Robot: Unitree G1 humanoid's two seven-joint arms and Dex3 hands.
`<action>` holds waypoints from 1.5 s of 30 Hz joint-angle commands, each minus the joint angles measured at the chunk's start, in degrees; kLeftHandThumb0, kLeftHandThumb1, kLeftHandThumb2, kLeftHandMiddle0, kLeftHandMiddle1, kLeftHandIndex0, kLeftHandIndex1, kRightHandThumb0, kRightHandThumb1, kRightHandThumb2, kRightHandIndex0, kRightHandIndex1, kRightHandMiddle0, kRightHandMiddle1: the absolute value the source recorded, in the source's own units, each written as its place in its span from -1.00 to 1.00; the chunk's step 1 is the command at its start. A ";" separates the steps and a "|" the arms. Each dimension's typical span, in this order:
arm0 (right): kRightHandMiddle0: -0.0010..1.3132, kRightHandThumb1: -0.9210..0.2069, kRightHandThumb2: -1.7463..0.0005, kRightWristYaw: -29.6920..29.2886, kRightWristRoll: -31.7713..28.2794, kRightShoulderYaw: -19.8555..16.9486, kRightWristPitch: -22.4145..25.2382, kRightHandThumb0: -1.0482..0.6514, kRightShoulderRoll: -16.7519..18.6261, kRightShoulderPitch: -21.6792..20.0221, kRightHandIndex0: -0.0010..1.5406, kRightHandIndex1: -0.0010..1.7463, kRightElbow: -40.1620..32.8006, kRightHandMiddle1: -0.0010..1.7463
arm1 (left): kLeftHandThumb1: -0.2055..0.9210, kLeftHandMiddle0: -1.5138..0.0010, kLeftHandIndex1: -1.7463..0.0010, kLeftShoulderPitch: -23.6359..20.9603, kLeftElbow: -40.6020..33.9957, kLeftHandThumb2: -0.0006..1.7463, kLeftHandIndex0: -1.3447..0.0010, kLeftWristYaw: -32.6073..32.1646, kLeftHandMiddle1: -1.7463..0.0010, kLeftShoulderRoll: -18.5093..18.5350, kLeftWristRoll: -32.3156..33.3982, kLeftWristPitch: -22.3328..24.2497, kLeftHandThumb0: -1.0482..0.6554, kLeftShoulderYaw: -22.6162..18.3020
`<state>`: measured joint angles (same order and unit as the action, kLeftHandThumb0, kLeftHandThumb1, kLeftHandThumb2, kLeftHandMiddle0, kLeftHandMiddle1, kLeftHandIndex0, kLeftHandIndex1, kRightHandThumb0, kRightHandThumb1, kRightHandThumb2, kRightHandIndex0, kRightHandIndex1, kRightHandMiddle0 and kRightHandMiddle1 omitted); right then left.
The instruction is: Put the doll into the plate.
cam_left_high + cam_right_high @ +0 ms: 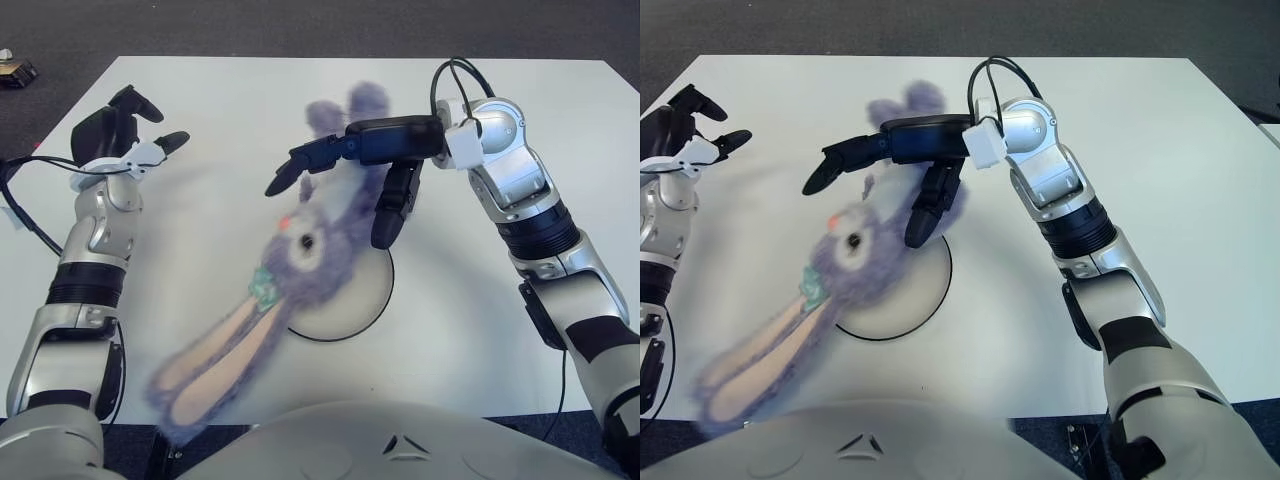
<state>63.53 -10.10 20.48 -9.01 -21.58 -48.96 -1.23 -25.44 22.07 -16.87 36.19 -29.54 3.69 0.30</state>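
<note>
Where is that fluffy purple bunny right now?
The purple plush rabbit doll lies mid-table across the white round plate, under the open right hand.

silver arms, black robot hands, black cables

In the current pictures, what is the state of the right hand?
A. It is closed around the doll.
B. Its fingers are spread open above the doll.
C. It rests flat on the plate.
B: the right hand has spread fingers above the doll, gripping nothing.
</note>
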 commanded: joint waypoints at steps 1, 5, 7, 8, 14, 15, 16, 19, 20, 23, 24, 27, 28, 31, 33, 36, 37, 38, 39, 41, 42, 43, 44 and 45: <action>-0.89 -1.00 0.72 0.00 0.54 -0.66 -0.57 -0.29 0.14 -0.97 -1.00 -1.00 -0.38 -0.90 | 1.00 0.11 -0.60 -0.88 -0.98 -0.76 0.20 0.57 -0.75 -0.41 -0.57 0.63 -0.21 0.29; -0.89 -1.00 0.73 0.27 1.26 -0.50 -3.20 -0.28 0.53 -1.40 -1.00 -1.00 1.03 -0.91 | 1.00 0.11 -0.60 -0.80 -1.48 -0.76 0.20 0.84 -0.75 -0.65 -0.70 0.94 -0.21 0.27; -0.90 -1.00 0.76 0.68 1.69 -0.24 -4.86 -0.27 0.82 -2.14 -1.00 -1.00 2.34 -0.92 | 1.00 0.11 -0.60 -0.73 -1.76 -0.76 0.21 1.00 -0.75 -0.74 -0.70 1.04 -0.21 0.24; -0.90 -1.00 0.77 0.81 1.78 -0.20 -5.33 -0.27 0.89 -2.34 -1.00 -1.00 2.72 -0.92 | 1.00 0.12 -0.60 -0.71 -1.85 -0.76 0.21 1.06 -0.75 -0.78 -0.71 1.09 -0.21 0.23; -0.91 -1.00 0.80 1.12 2.34 -0.18 -7.36 -0.28 1.17 -2.68 -1.00 -1.00 3.78 -0.93 | 1.00 0.12 -0.60 -0.62 -2.26 -0.76 0.21 1.27 -0.76 -0.96 -0.76 1.27 -0.21 0.17; -0.91 -1.00 0.80 1.03 2.32 -0.23 -7.75 -0.28 1.20 -2.41 -1.00 -1.00 3.79 -0.94 | 1.00 0.12 -0.60 -0.63 -2.35 -0.76 0.21 1.29 -0.76 -1.05 -0.80 1.33 -0.20 0.20; -0.91 -1.00 0.80 0.94 2.26 -0.28 -8.17 -0.28 1.25 -2.15 -1.00 -1.00 3.86 -0.94 | 1.00 0.12 -0.60 -0.63 -2.47 -0.76 0.21 1.32 -0.76 -1.13 -0.83 1.39 -0.20 0.22; -0.91 -1.00 0.81 0.83 2.19 -0.34 -8.88 -0.28 1.35 -1.87 -1.00 -1.00 4.14 -0.94 | 1.00 0.12 -0.60 -0.60 -2.67 -0.76 0.21 1.40 -0.76 -1.27 -0.90 1.50 -0.20 0.22; -0.91 -1.00 0.82 0.84 2.19 -0.34 -8.99 -0.28 1.36 -1.88 -1.00 -1.00 4.22 -0.94 | 1.00 0.12 -0.60 -0.60 -2.69 -0.76 0.21 1.41 -0.76 -1.29 -0.91 1.52 -0.20 0.21; -0.91 -1.00 0.82 0.63 2.57 -0.42 -9.79 -0.28 1.32 -1.97 -1.00 -1.00 4.57 -0.94 | 1.00 0.13 -0.60 -0.58 -2.93 -0.76 0.21 1.50 -0.77 -1.43 -0.93 1.65 -0.20 0.20; -0.91 -1.00 0.83 0.48 2.82 -0.45 -10.17 -0.28 1.29 -2.01 -1.00 -1.00 4.69 -0.95 | 1.00 0.13 -0.60 -0.57 -3.01 -0.76 0.21 1.54 -0.77 -1.47 -0.92 1.69 -0.20 0.19; -0.92 -1.00 0.84 -1.76 4.53 -1.01 -11.79 -0.28 1.69 -1.75 -1.00 -1.00 5.33 -0.95 | 1.00 0.13 -0.60 -0.49 -3.31 -0.76 0.21 1.61 -0.77 -1.63 -0.94 1.89 -0.20 0.18; -0.92 -1.00 0.84 -2.16 4.81 -1.11 -12.10 -0.28 1.79 -1.72 -1.00 -1.00 5.52 -0.95 | 1.00 0.13 -0.60 -0.47 -3.36 -0.76 0.21 1.63 -0.77 -1.66 -0.95 1.93 -0.20 0.17; -0.92 -1.00 0.85 -4.19 6.29 -1.69 -13.11 -0.28 2.08 -1.93 -1.00 -1.00 6.61 -0.95 | 1.00 0.13 -0.60 -0.46 -3.29 -0.76 0.21 1.58 -0.77 -1.72 -0.97 1.94 -0.20 0.16; -0.92 -1.00 0.84 -6.75 8.08 -2.39 -14.17 -0.27 2.34 -1.69 -1.00 -1.00 7.26 -0.95 | 1.00 0.13 -0.60 -0.49 -3.07 -0.75 0.21 1.47 -0.77 -1.75 -0.96 1.83 -0.20 0.16; -0.91 -1.00 0.84 -10.89 10.90 -3.48 -16.57 -0.25 2.54 -1.10 -1.00 -1.00 8.23 -0.95 | 1.00 0.13 -0.61 -0.46 -2.96 -0.75 0.22 1.38 -0.78 -1.77 -0.95 1.73 -0.20 0.14; -0.90 -1.00 0.86 -11.88 11.66 -3.65 -17.27 -0.23 2.51 -1.07 -0.99 -1.00 8.51 -0.95 | 1.00 0.13 -0.61 -0.45 -2.96 -0.75 0.22 1.37 -0.78 -1.78 -0.94 1.71 -0.20 0.13; -0.90 -1.00 0.86 -12.44 12.09 -3.69 -17.70 -0.22 2.47 -1.10 -0.99 -1.00 8.68 -0.95 | 1.00 0.13 -0.60 -0.44 -2.96 -0.75 0.22 1.36 -0.78 -1.78 -0.94 1.71 -0.20 0.12; -0.89 -1.00 0.87 -12.84 12.36 -3.67 -18.01 -0.21 2.43 -1.12 -0.99 -1.00 8.83 -0.95 | 1.00 0.13 -0.60 -0.44 -2.95 -0.75 0.21 1.36 -0.78 -1.79 -0.94 1.70 -0.20 0.12; -0.86 -1.00 0.88 -17.21 16.37 -4.75 -17.57 -0.18 2.06 -1.03 -0.95 -0.99 8.64 -0.94 | 1.00 0.13 -0.60 -0.26 -2.84 -0.75 0.21 1.24 -0.78 -1.81 -0.81 1.44 -0.20 0.03; -0.81 -1.00 0.89 -18.74 17.78 -5.08 -16.87 -0.14 1.93 -0.92 -0.91 -0.99 8.35 -0.93 | 1.00 0.13 -0.60 -0.18 -2.81 -0.75 0.21 1.20 -0.78 -1.81 -0.75 1.34 -0.20 -0.01; -0.77 -1.00 0.90 -19.70 18.64 -5.20 -16.36 -0.12 1.87 -0.82 -0.88 -0.98 8.10 -0.92 | 1.00 0.13 -0.60 -0.10 -2.81 -0.75 0.21 1.18 -0.79 -1.79 -0.71 1.27 -0.20 -0.05; -0.76 -1.00 0.91 -20.46 19.39 -5.27 -14.98 -0.11 1.84 -0.61 -0.87 -0.98 7.53 -0.92 | 1.00 0.13 -0.60 -0.04 -2.81 -0.75 0.21 1.15 -0.79 -1.81 -0.65 1.18 -0.20 -0.10; -0.73 -1.00 0.92 -21.08 19.96 -5.28 -13.97 -0.09 1.80 -0.44 -0.85 -0.98 7.10 -0.92 | 1.00 0.13 -0.60 -0.01 -2.81 -0.75 0.21 1.13 -0.79 -1.82 -0.61 1.12 -0.20 -0.13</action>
<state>45.39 7.38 16.37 -25.23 -19.16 -50.42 6.95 -25.45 19.14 -15.72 34.34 -29.80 5.08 0.29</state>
